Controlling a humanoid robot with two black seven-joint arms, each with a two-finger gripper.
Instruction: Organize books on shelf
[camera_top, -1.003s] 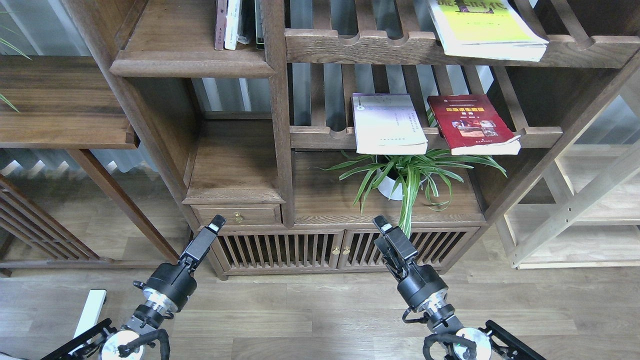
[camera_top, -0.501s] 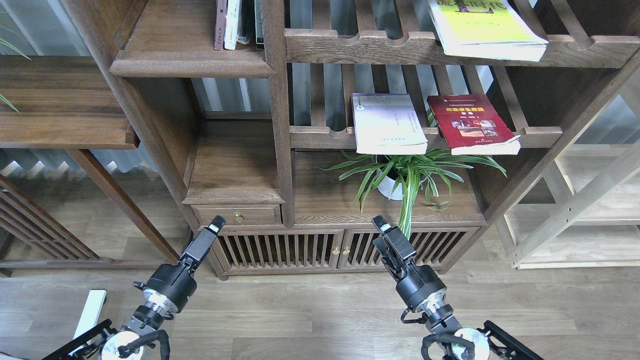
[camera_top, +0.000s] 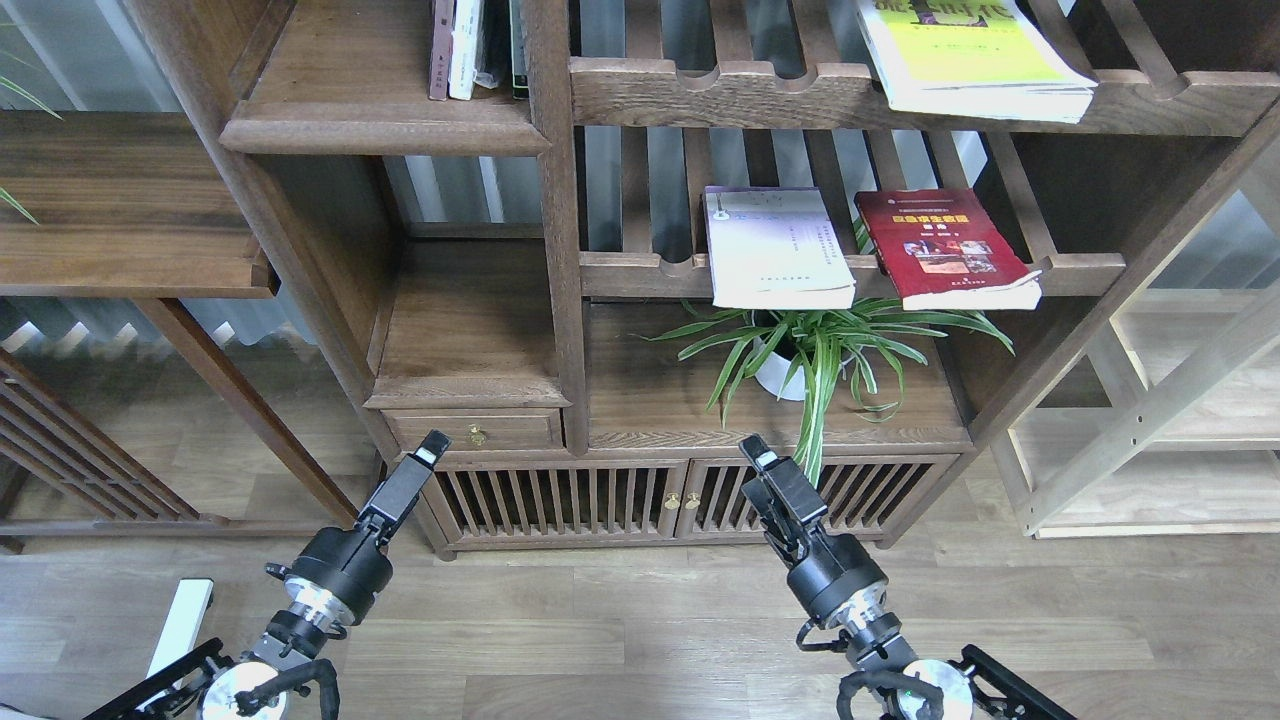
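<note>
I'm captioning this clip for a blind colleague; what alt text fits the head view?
Two black robot grippers, left gripper and right gripper, hover empty before a dark-brown wooden bookcase. A white-lavender paperback and dark red paperback lie flat on a slatted rack above a potted spider plant; a yellow-green paperback lies on the rack above.

I read this as a home study or reading room. Dark wooden bookcase with slatted racks, a brass-knobbed drawer and louvred cabinet doors. Paperbacks lie on the racks, a potted spider plant below. Wood-plank floor; pale shelving unit at right.
</note>
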